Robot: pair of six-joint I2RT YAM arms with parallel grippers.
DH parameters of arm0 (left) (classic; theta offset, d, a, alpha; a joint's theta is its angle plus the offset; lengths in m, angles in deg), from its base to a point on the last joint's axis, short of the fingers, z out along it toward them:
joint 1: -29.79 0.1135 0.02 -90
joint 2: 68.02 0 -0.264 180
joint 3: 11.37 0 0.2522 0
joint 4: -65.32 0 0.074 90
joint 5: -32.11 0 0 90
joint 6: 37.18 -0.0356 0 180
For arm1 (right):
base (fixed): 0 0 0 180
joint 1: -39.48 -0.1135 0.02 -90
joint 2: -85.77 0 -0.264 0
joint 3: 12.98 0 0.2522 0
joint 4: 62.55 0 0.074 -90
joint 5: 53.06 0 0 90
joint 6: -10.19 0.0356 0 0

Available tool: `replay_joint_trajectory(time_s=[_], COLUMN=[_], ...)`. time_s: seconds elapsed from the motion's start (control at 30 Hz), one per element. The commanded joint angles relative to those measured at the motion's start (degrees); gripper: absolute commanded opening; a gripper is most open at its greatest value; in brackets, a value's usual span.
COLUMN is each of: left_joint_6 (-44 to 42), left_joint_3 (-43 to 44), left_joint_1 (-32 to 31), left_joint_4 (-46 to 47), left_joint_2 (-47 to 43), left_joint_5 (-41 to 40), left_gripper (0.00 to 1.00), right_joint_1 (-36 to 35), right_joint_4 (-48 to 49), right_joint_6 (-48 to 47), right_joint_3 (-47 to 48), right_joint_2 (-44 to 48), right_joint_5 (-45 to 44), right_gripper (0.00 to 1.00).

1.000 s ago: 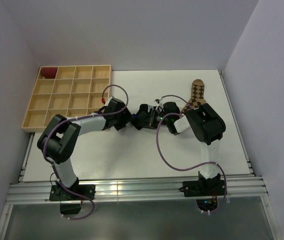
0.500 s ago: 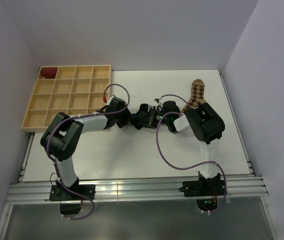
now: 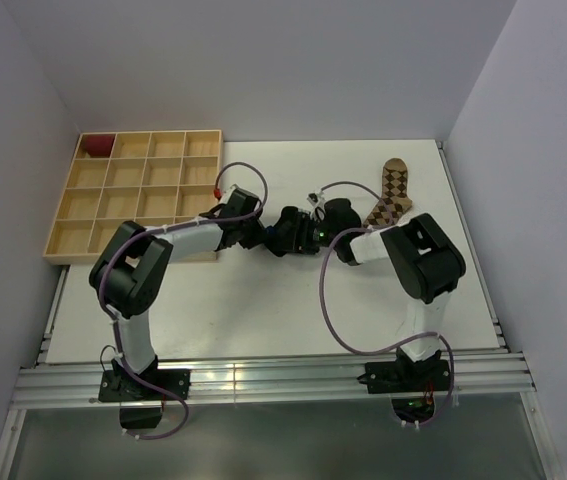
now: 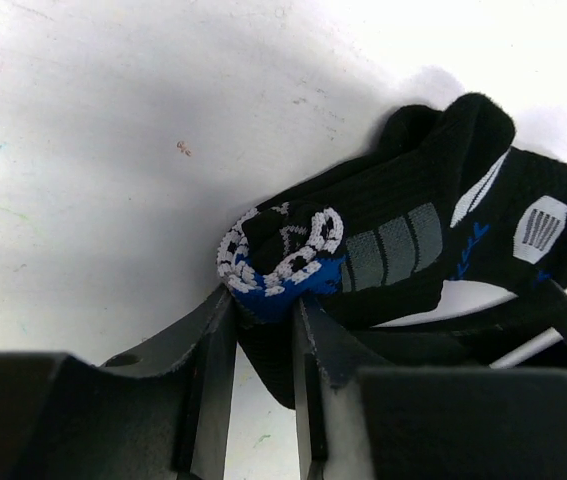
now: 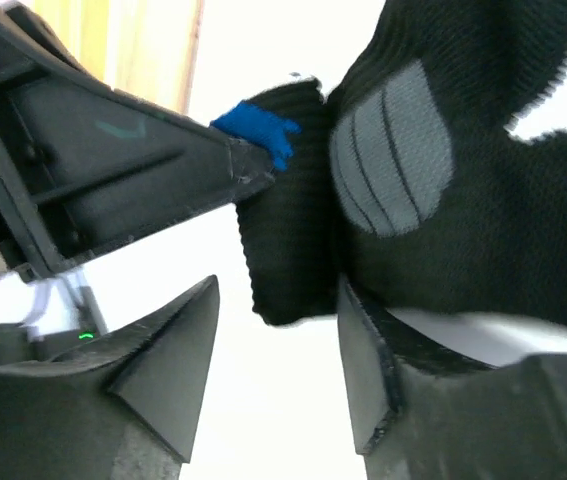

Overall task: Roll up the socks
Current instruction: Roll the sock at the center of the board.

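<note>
While my left jaws are pinching the half-rolled black sock (image 4: 413, 240), my right jaws are standing open, probably needing a regrip.

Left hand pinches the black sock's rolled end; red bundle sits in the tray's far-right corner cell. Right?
One error. The left hand does pinch the black sock, but the red bundle sits in the far-left corner cell of the tray; the top external view shows it.
</note>
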Motion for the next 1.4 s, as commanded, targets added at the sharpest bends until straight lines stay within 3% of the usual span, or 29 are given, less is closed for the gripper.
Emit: replay_joint_trajectory(time_s=[0.0, 0.1, 0.23, 0.37, 0.47, 0.9, 1.37], left_joint_6=[-4.51, -5.83, -7.15, -7.68, -8.20, -7.94, -7.94], left_joint_3=[1.40, 3.60, 5.89, 6.33, 7.03, 7.83, 7.48], left_joint_1=[-0.67, -1.11, -1.29, -1.38, -1.38, -1.38, -1.38], left_joint_4=[-12.44, -15.87, -18.60, -20.18, -21.42, -21.86, -21.68], left_joint_2=[2.52, 2.87, 3.31, 2.61, 2.34, 2.87, 2.96], left_joint_5=[-4.93, -5.72, -4.84, -5.46, -5.98, -3.61, -2.38], left_gripper=[0.24, 0.24, 0.24, 0.24, 0.24, 0.24, 0.24], right_joint_1=[-0.81, -2.39, -8.17, -14.42, -18.38, -27.09, -27.54], right_joint_4=[-8.53, -9.77, -11.44, -10.66, -8.72, 2.00, 4.73], right_joint_6=[-8.51, -12.83, -19.41, -26.79, -31.01, -42.01, -44.74], right_joint_3=[-2.50, -4.35, -5.41, -5.67, -5.49, -4.88, -1.28], right_joint_2=[5.61, 11.32, 18.17, 20.65, 20.56, 12.40, 3.87], right_joint_5=[-10.11, -16.01, -33.02, -44.47, -48.36, -53.29, -54.96], right_gripper=[0.60, 0.66, 0.69, 0.70, 0.71, 0.70, 0.63])
